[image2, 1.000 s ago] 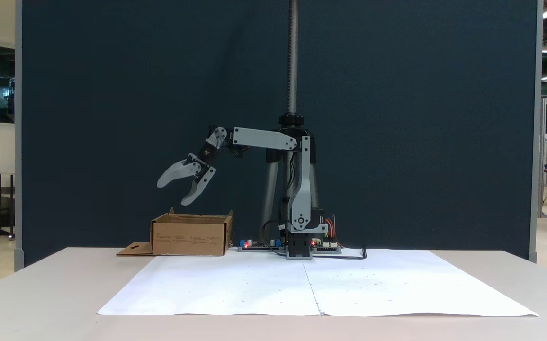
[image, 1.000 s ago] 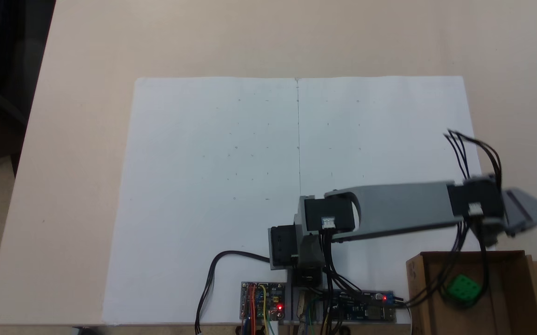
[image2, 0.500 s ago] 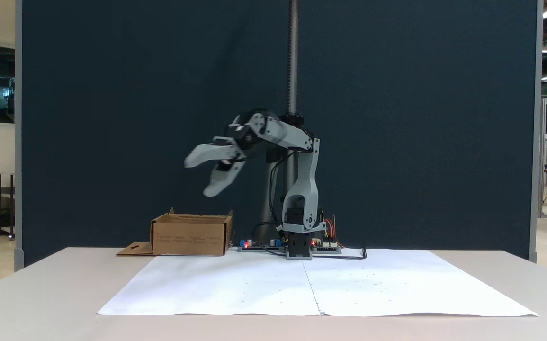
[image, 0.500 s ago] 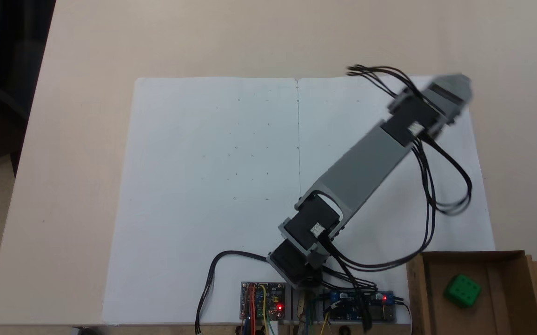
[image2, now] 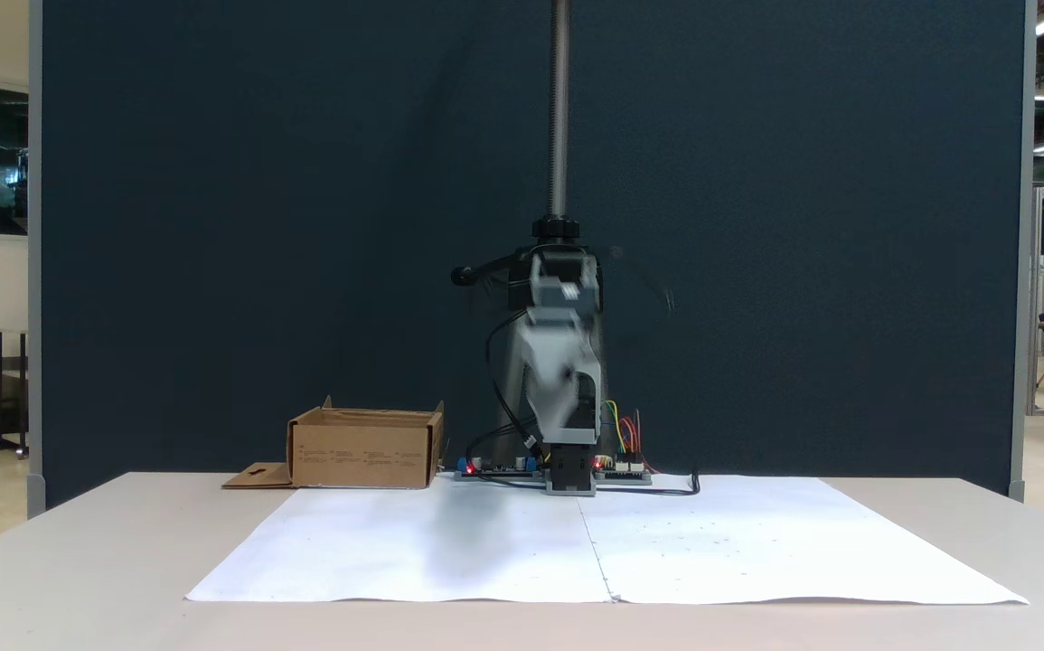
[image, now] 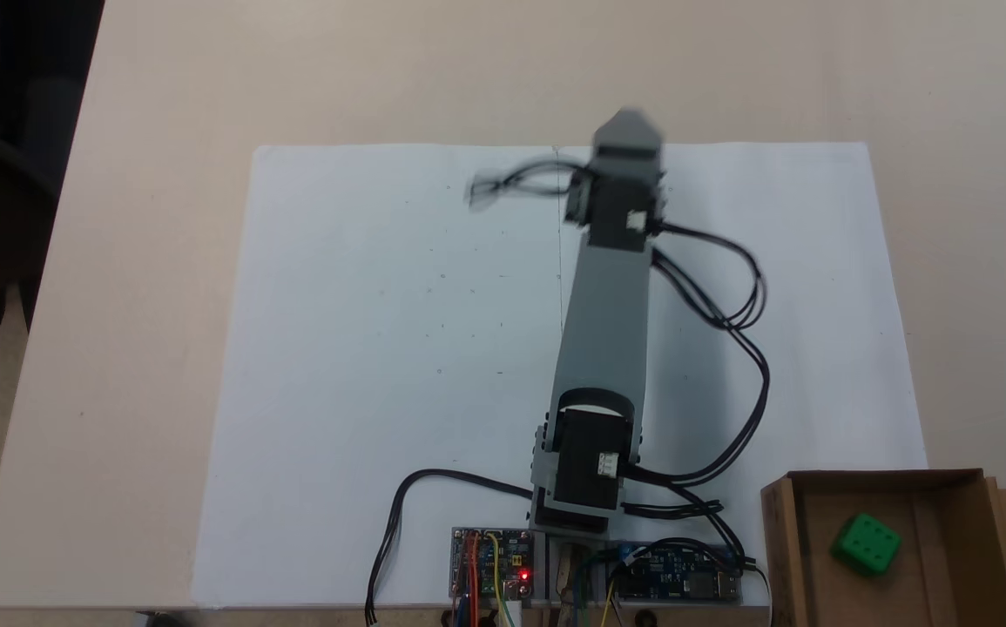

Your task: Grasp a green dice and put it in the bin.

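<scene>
While lying in the bin (image: pixel 783 531), bright green dice (image: pixel 866 543), dark pips

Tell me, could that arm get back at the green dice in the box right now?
Probably yes: the green dice lies uncovered in the open-topped bin, nothing above it. The gripper points away over the paper, so the arm must swing back first.

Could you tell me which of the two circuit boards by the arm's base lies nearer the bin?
The blue board, seen from above: it lies between the multicoloured-wire board and the bin.
</scene>
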